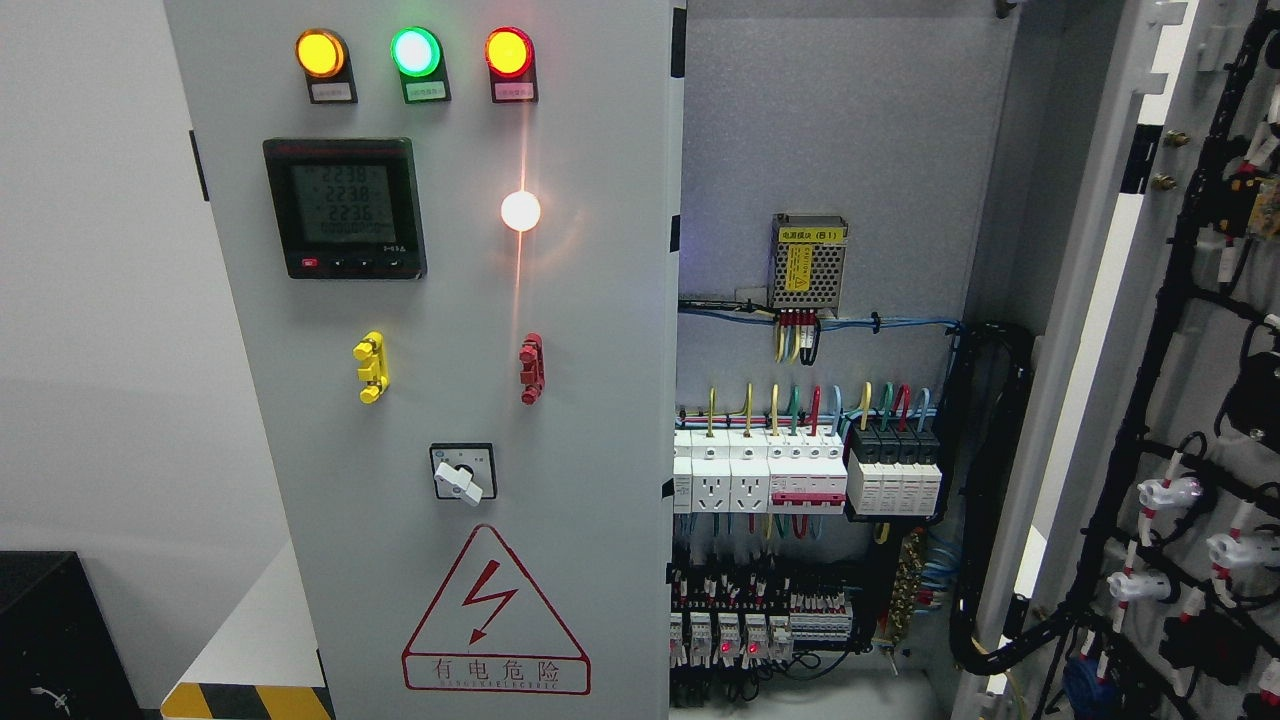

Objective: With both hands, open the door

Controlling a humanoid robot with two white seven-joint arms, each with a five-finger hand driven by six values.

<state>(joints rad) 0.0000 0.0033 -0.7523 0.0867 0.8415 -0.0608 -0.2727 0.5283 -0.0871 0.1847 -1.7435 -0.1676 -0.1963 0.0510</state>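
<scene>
Neither robot hand in view, so can't tell their state. Right door swung wide open, wiring inside cabinet exposed; left door shut w/ meter. Next I'd grip left door's right edge, pull slow, evenly.

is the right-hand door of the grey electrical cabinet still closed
No, the grey right-hand door is swung wide open, exposing the white circuit breakers inside the grey electrical cabinet.
</scene>
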